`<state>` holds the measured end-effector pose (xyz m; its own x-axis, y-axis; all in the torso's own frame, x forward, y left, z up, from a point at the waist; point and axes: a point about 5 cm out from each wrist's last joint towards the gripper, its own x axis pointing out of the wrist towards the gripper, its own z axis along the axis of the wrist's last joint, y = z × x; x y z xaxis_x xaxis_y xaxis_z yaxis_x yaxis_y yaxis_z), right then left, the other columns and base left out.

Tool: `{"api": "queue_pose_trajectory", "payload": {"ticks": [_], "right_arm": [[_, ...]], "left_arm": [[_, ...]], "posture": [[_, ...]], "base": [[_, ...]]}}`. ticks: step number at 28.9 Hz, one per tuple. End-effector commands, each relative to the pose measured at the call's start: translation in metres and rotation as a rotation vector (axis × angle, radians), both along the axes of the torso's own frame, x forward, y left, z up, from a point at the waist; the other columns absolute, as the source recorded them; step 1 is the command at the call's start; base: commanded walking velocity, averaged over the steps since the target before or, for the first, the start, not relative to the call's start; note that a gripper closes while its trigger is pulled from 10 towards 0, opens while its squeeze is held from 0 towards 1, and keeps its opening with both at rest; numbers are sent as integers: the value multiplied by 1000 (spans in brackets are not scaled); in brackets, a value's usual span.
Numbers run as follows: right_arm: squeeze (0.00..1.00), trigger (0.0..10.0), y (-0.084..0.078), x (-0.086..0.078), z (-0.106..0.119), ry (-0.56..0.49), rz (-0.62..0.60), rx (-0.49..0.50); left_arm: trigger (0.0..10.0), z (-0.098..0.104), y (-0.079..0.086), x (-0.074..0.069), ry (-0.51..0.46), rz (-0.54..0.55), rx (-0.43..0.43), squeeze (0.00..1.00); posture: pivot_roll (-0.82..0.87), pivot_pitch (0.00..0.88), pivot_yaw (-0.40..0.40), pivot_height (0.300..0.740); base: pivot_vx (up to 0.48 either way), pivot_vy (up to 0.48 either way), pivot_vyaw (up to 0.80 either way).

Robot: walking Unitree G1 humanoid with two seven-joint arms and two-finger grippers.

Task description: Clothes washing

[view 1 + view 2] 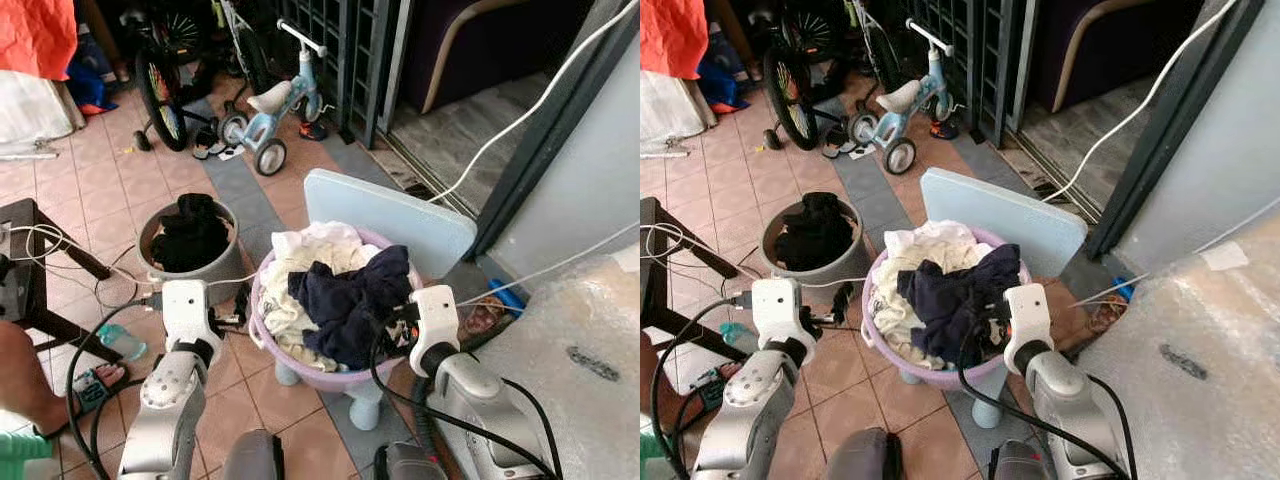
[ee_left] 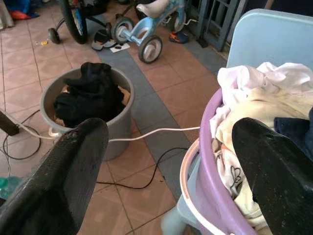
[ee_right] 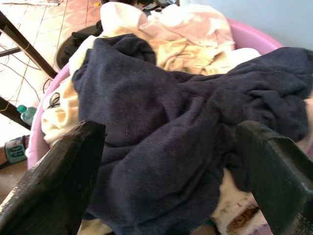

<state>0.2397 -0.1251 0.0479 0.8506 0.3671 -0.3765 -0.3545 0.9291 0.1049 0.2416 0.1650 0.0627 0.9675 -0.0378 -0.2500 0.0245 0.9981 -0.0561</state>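
A purple basin (image 1: 318, 379) piled with laundry sits on a light blue plastic chair (image 1: 392, 226). On top lies a dark navy garment (image 1: 346, 296), with white and cream clothes (image 1: 306, 250) under and behind it. My left gripper (image 2: 168, 126) is open, low beside the basin's left rim, above the tiled floor. My right gripper (image 3: 168, 128) is open at the basin's right side, its fingers spread just in front of the navy garment (image 3: 161, 127) and not touching it. To the left, a grey bucket (image 1: 226, 268) holds black clothes (image 1: 190, 235).
A white cable (image 2: 146, 133) and black cords run over the tiles between bucket and basin. A dark wooden stool (image 1: 22, 262) and a person's leg (image 1: 22, 382) are at the left. A child's bike (image 1: 270, 110) stands behind. A bubble-wrapped surface (image 1: 585, 350) is at the right.
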Motion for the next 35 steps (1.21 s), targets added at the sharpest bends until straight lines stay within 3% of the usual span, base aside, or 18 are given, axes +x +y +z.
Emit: {"api": "queue_pose_trajectory", "payload": {"ticks": [1, 9, 17, 25, 26, 27, 28, 35], "right_arm": [[0, 10000, 7, 1, 0, 14, 35, 6], [0, 10000, 12, 9, 4, 8, 24, 1], [0, 10000, 6, 25, 12, -65, -102, -110], [0, 10000, -8, 23, -9, 36, -161, -242], [0, 3882, -9, 23, -14, 78, -166, -232], [0, 3882, -9, 23, -14, 78, -166, -232], [0, 0, -9, 22, -17, 105, -168, -212], [0, 0, -5, 27, -15, 119, -177, -132]], "left_arm": [[10000, 1, 1, 0, -3, 3, 6, 0], [10000, 2, -2, 0, -7, -4, -1, 0], [10000, 4, -2, 2, -10, -7, -1, 0], [10000, 3, -5, 5, -9, -14, -4, 0], [10000, 3, -6, 6, -10, -16, -6, 0], [10000, 3, -6, 6, -10, -16, -6, 0], [10000, 3, -7, 7, -11, -17, -8, 0], [10000, 2, -9, 9, -14, -19, -12, 0]], "posture": [[-57, 145, 62, 740], [-52, 143, 59, 740], [-45, 137, 55, 740], [-52, 125, 50, 740], [-53, 122, 50, 740], [-53, 122, 50, 740], [-54, 118, 48, 740], [-57, 103, 44, 740]], "base": [[0, 0, 0], [0, 0, 0], [0, 0, 0], [0, 0, 0], [0, 0, 0], [0, 0, 0], [0, 0, 0], [0, 0, 0]]}}
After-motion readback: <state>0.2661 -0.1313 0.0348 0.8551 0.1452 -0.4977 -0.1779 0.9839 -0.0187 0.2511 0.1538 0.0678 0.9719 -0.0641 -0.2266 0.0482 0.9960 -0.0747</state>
